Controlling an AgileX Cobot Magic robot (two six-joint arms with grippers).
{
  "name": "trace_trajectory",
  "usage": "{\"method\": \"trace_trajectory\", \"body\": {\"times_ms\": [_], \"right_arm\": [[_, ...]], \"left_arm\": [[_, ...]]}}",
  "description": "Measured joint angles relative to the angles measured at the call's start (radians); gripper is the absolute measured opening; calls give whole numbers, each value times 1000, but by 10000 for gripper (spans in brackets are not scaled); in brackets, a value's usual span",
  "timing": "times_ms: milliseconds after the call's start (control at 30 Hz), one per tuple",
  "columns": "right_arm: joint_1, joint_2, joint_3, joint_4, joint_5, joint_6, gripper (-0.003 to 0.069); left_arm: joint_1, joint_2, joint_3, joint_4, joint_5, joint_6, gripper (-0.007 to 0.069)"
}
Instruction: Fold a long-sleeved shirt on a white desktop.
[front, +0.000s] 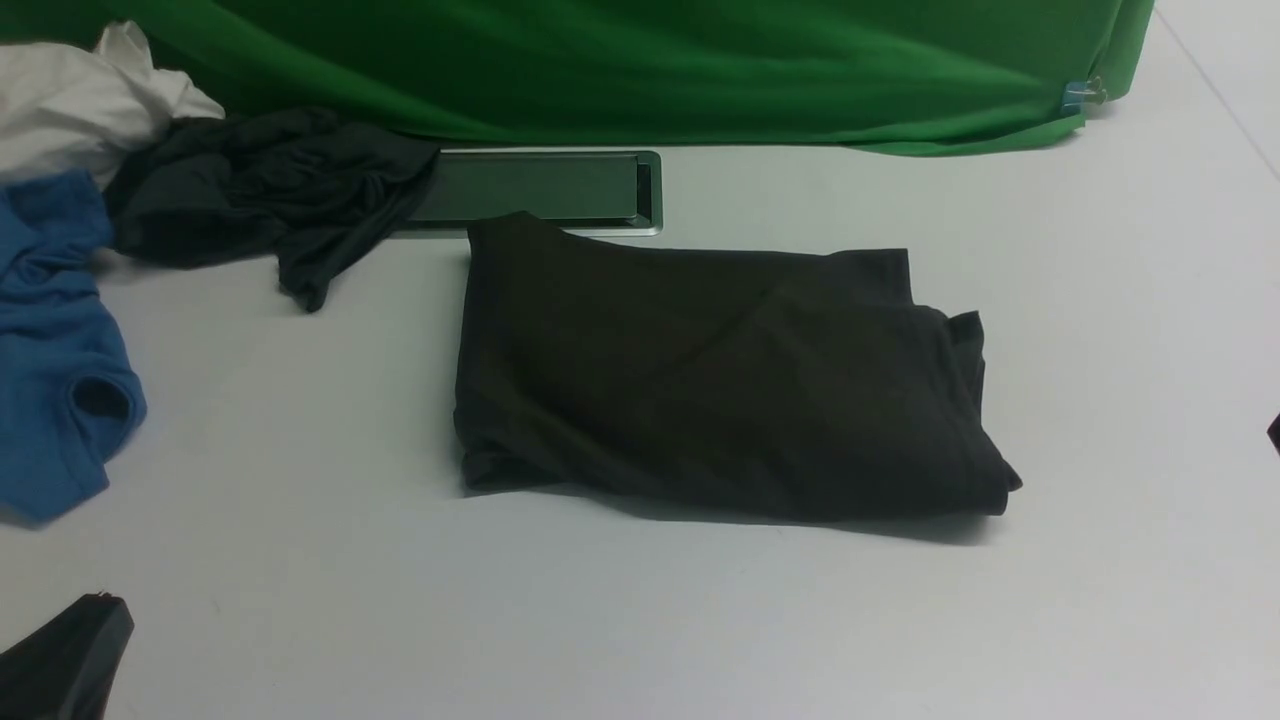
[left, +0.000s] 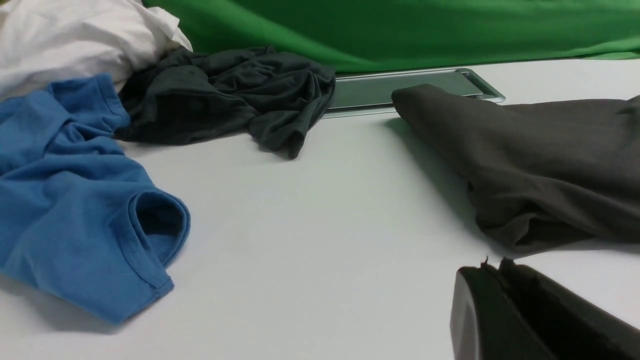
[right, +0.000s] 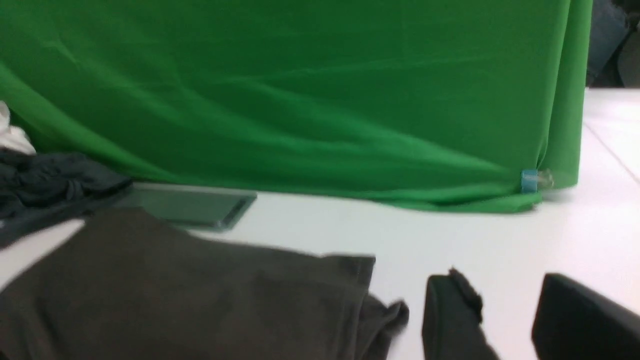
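The long-sleeved shirt (front: 720, 380) lies folded into a dark, nearly black rectangle in the middle of the white desktop (front: 700, 620). Its far left corner overlaps the grey cable slot (front: 540, 190). My left gripper (front: 100, 605) is at the near left, shut and empty, and well apart from the shirt. In the left wrist view its fingertips (left: 492, 265) are pressed together, just short of the shirt (left: 550, 160). My right gripper (right: 502, 287) stands open over bare table, beside the shirt's right edge (right: 175, 300), with nothing between its fingers. Only a sliver of it (front: 1274, 432) shows in the front view.
A blue shirt (front: 50, 340), a crumpled dark teal-grey garment (front: 260, 190) and a white cloth (front: 80, 100) are heaped at the far left. A green backdrop (front: 640, 70) runs along the back, with a blue clip (front: 1075, 97) at its right end.
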Motion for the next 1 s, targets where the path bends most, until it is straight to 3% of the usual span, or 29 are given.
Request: {"method": "trace_trajectory", "body": {"times_ms": [300, 567, 800, 1000], "right_arm": [[0, -242, 10, -1, -2, -9, 239], [-46, -409, 10, -4, 13, -159, 239], [-167, -480, 14, -18, 418, -195, 239], [-277, -518, 81, -34, 488, -119, 239]], "left_arm": [[0, 0, 0, 0, 0, 0, 37], [0, 0, 0, 0, 0, 0, 37], [0, 0, 0, 0, 0, 1, 37], [0, 0, 0, 0, 0, 4, 37]]}}
